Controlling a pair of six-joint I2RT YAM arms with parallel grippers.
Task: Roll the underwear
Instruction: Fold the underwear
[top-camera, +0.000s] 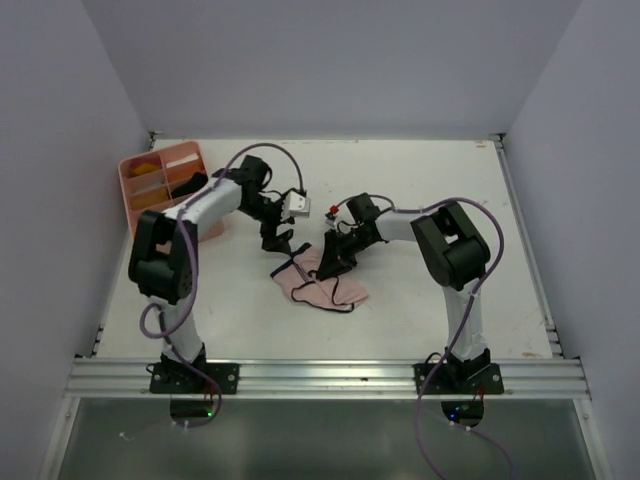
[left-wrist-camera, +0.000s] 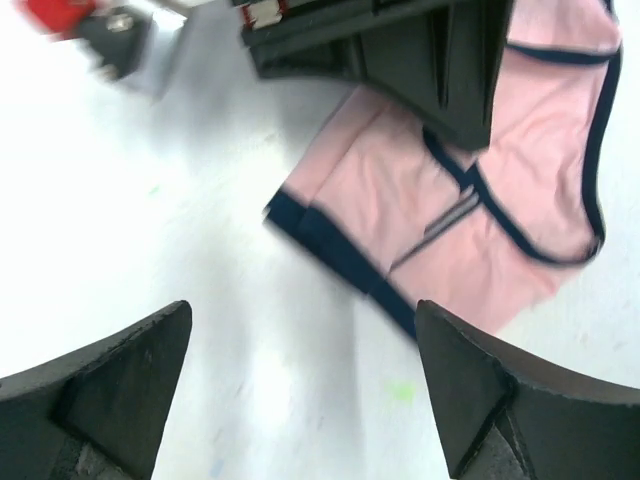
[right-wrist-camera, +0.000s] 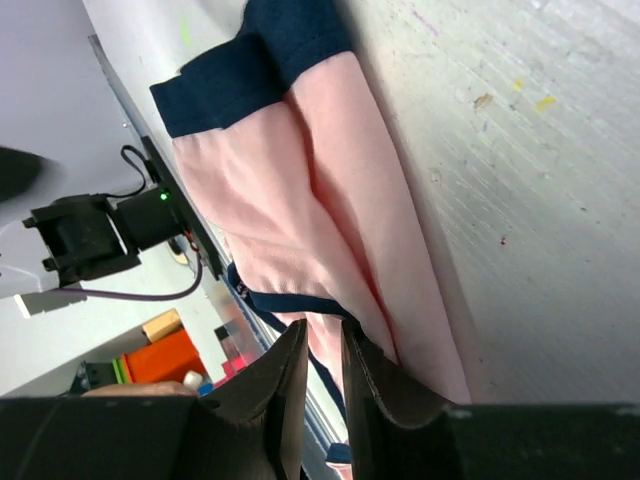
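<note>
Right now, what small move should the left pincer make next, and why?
Probably lower the left pincer onto the dark band of the pink underwear and close: it hangs open beside that edge, while the right pincer rests part open at the cloth.

Pale pink underwear (top-camera: 325, 287) with navy edging; pink tray (top-camera: 128, 196); white table (top-camera: 440, 180)

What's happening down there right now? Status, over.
Left gripper open, empty. Right gripper part open at pink underwear; not yet rolled. Pink tray far left, out of the way.
</note>
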